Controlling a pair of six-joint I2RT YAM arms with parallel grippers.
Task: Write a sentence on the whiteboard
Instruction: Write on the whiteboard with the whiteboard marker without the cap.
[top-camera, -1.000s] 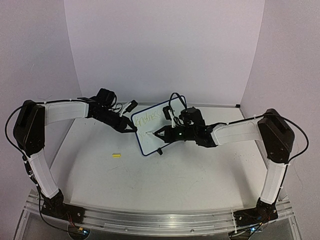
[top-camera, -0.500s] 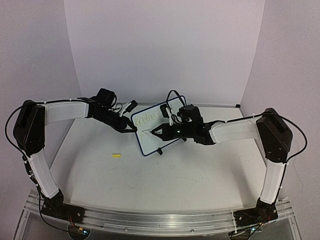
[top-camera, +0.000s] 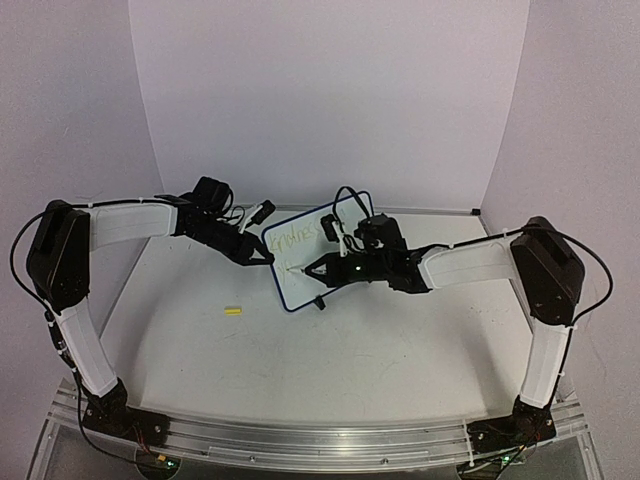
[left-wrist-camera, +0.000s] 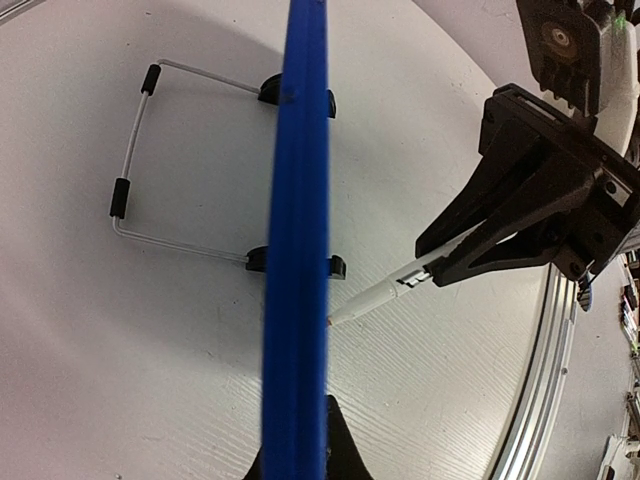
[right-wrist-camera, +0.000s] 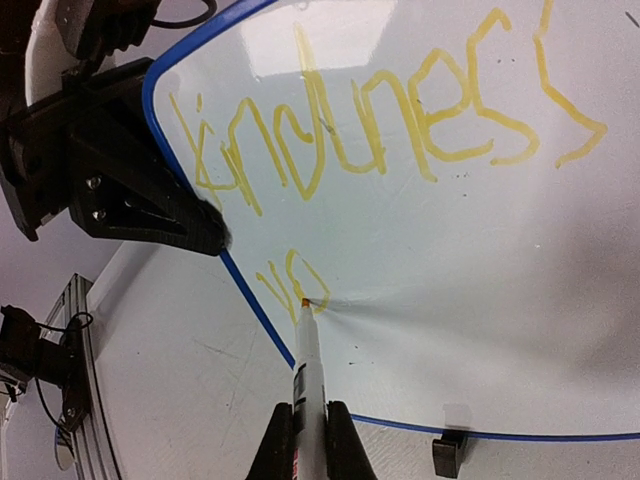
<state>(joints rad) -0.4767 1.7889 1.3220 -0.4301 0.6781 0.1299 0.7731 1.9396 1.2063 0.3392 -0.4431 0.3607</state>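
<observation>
The whiteboard (top-camera: 302, 290) stands tilted on its wire stand (left-wrist-camera: 135, 190) at the table's middle back. My left gripper (top-camera: 268, 257) is shut on its blue rim (left-wrist-camera: 300, 250) at the left edge; its black fingers (right-wrist-camera: 150, 210) show in the right wrist view. The sentence (right-wrist-camera: 380, 130) is yellow handwriting, one long word above and a short start (right-wrist-camera: 288, 285) below. My right gripper (right-wrist-camera: 305, 440) is shut on a white marker (right-wrist-camera: 308, 370), with the marker's tip (right-wrist-camera: 305, 302) touching the board at the lower line.
A small yellow marker cap (top-camera: 233, 311) lies on the table left of the board. Black clip feet (right-wrist-camera: 452, 450) hold the board's lower edge. The purple walls close in behind and at both sides.
The right gripper with the marker shifted slightly left along the lower line, then back right. The left arm and the board have stayed put.
</observation>
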